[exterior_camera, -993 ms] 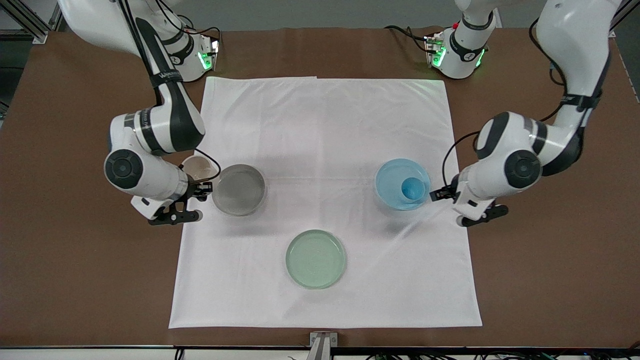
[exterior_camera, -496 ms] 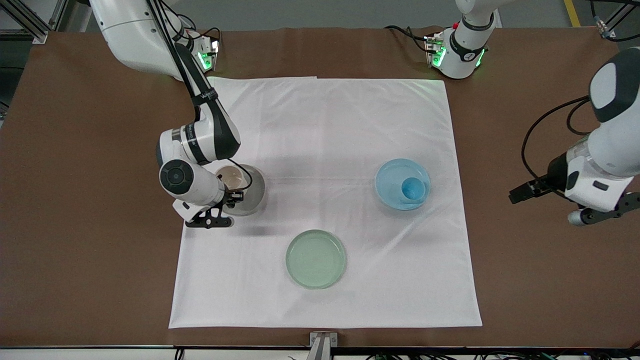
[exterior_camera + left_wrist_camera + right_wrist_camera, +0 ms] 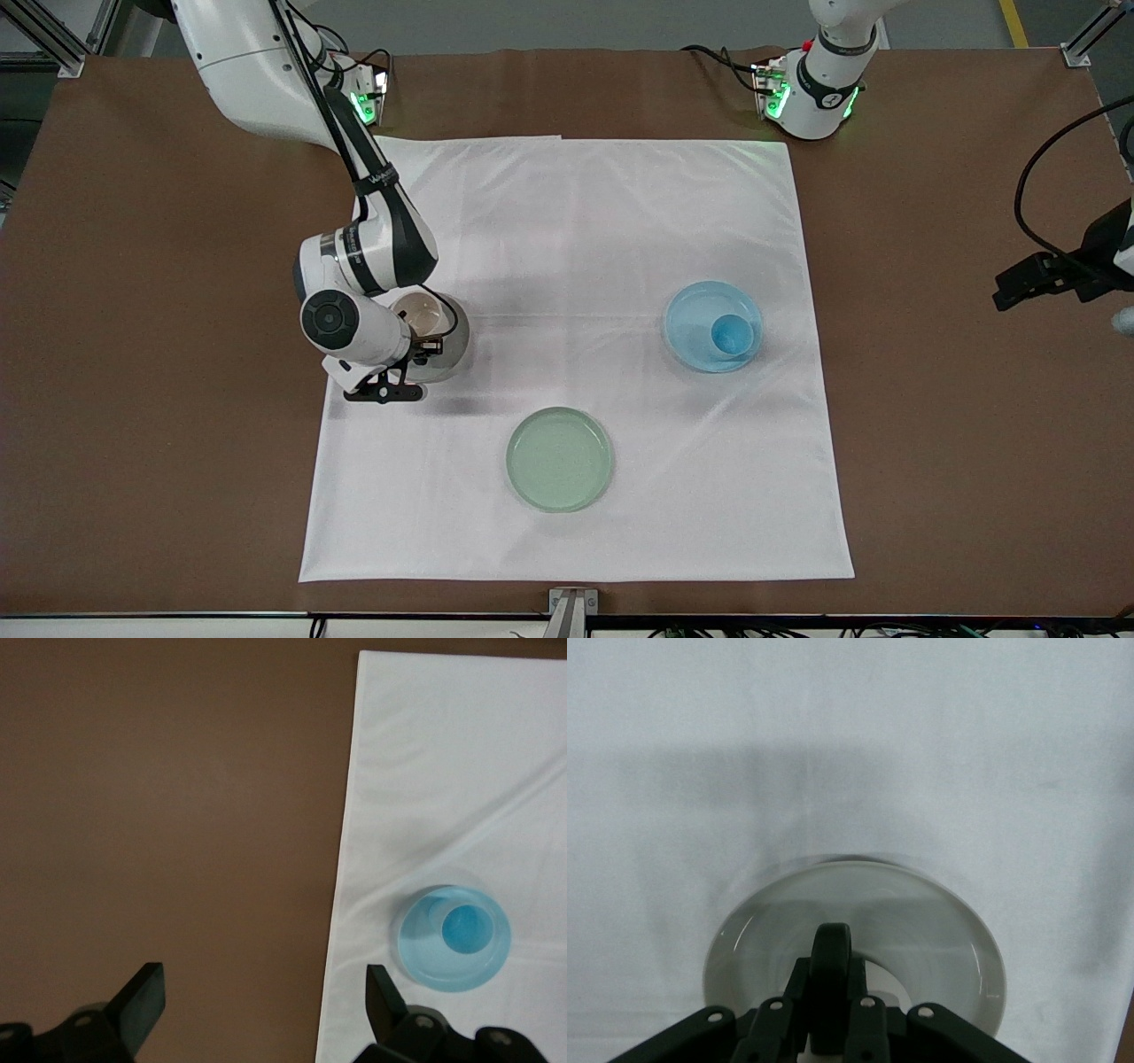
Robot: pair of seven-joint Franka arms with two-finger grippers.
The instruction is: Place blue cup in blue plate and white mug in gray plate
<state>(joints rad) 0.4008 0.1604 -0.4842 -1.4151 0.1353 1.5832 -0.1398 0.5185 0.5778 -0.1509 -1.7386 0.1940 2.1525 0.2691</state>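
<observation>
The white mug (image 3: 420, 315) stands on the gray plate (image 3: 447, 347), gripped by its thin black handle in the right gripper (image 3: 413, 347); in the right wrist view the fingers (image 3: 830, 979) are pinched tight on that handle above the gray plate (image 3: 939, 921). Half a second ago the mug was over the plate's edge toward the right arm's end; now it sits slightly further in on the plate.

The blue cup (image 3: 732, 334) stands upright inside the blue plate (image 3: 691, 315), off centre toward the left arm's end. The left gripper (image 3: 261, 1001) is spread wide with nothing between its fingers, over bare brown table (image 3: 957, 399). Since the earlier frame the left arm has pulled further toward the table's edge, and only its dark tip shows in the front view.

There are 3 plates, 1 cup and 1 mug. The third plate, pale green (image 3: 559, 459), lies nearest the front camera, well apart from the other 2. All 3 rest on 1 white cloth (image 3: 576, 230), whose middle is open room. The blue plate lies near the cloth's edge at the left arm's end, the gray plate near the edge at the right arm's end.
</observation>
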